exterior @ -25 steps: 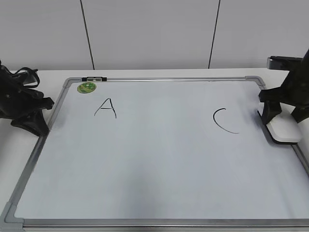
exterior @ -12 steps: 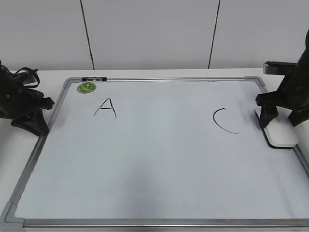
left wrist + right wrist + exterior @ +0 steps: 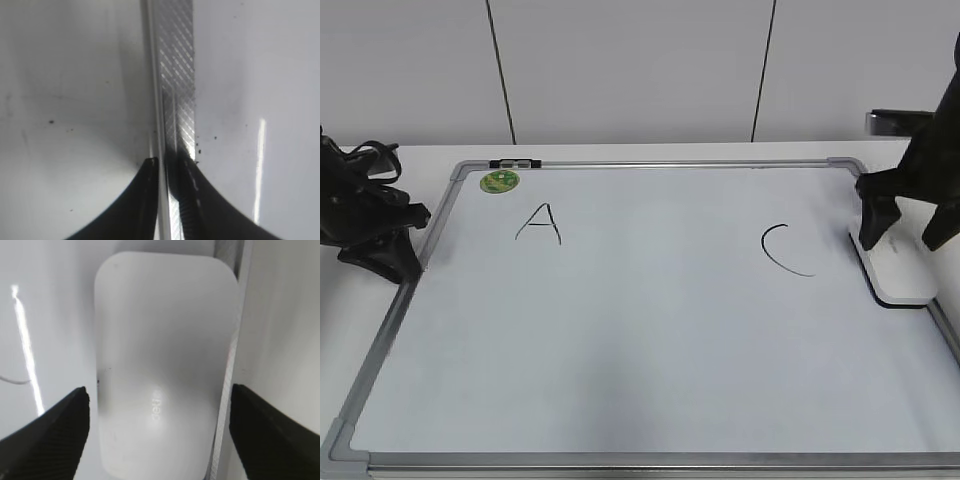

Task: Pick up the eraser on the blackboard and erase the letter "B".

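Observation:
The blackboard is a large white board with a grey frame lying flat on the table. No letter "B" shows on it; the space between the "A" and the "C" is blank. The white eraser lies flat on the board's right edge, touching the frame. My right gripper is open just above it, one finger on each side, apart from it. In the right wrist view the eraser fills the middle between the spread fingers. My left gripper is slightly open at the board's left frame, fingertips over it.
A round green sticker and a small clip sit at the board's top left corner. The white table runs to a grey panelled wall behind. Black cables lie by the left arm.
My right gripper lowered the eraser flat onto the board's right edge, then opened and rose a little. The left arm has barely moved.

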